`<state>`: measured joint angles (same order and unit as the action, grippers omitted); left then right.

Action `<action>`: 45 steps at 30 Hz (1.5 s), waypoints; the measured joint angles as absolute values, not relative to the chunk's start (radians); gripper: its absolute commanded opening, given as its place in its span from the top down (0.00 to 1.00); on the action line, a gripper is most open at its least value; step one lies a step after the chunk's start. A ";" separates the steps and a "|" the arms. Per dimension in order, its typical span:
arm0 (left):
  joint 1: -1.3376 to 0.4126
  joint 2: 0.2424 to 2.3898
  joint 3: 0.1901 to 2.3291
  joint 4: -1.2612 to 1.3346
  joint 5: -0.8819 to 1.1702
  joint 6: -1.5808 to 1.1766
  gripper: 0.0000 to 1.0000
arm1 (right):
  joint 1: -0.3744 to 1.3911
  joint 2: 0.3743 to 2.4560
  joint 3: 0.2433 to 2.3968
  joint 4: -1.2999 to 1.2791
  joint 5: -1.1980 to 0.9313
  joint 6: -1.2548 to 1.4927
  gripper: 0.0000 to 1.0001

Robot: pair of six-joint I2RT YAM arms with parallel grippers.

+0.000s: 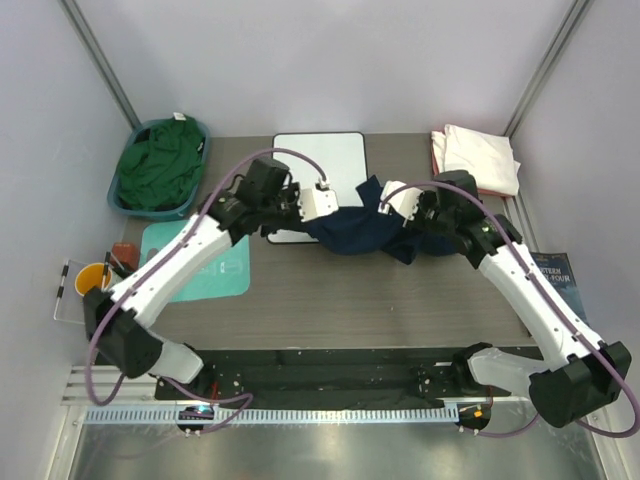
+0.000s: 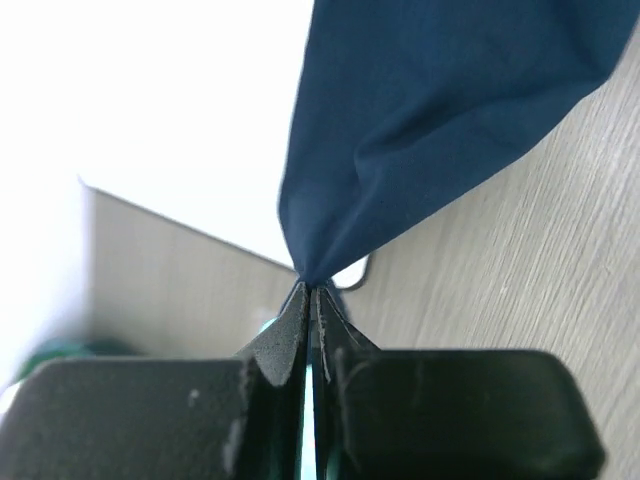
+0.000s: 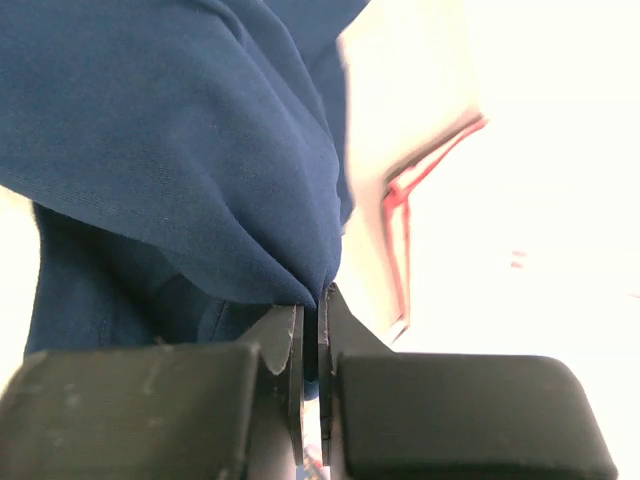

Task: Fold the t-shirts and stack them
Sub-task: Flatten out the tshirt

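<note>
The dark navy t-shirt [image 1: 358,230] hangs bunched between both grippers above the table's middle. My left gripper [image 1: 308,212] is shut on its left edge; in the left wrist view the navy cloth [image 2: 440,110] runs up from the closed fingertips [image 2: 290,330]. My right gripper [image 1: 400,212] is shut on its right edge; the navy cloth [image 3: 170,150] drapes over the closed fingers [image 3: 285,335]. The dark green t-shirt [image 1: 160,165] lies crumpled in a teal basket [image 1: 118,200] at back left. The cream-white t-shirt [image 1: 482,157] lies folded on the salmon-pink one [image 1: 437,150] at back right.
A white rounded board [image 1: 320,160] lies at the back centre, partly under the navy shirt. A flat teal mat [image 1: 225,270] lies left of centre. An orange cup [image 1: 92,275] and small items stand at the left edge. A dark booklet [image 1: 556,275] lies at the right edge.
</note>
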<state>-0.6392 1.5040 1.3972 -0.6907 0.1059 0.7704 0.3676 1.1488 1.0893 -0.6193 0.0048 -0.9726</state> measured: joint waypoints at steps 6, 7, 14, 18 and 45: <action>-0.639 1.228 1.423 -0.782 0.089 0.799 1.00 | 0.371 1.078 1.176 -0.665 -0.078 -0.985 0.99; -0.639 1.185 1.433 -0.796 0.085 0.805 1.00 | 0.371 1.055 1.184 -0.664 -0.096 -0.992 0.99; -0.612 1.061 1.343 -0.745 -0.004 0.875 1.00 | 0.373 0.957 1.137 -0.526 -0.182 -1.062 0.99; -0.600 1.135 1.188 -0.677 -0.008 0.901 0.29 | 0.374 1.072 1.101 -0.407 -0.145 -1.088 0.99; -0.846 1.641 1.024 -0.169 0.157 0.743 0.08 | 0.231 1.612 1.092 0.192 0.442 -1.076 0.26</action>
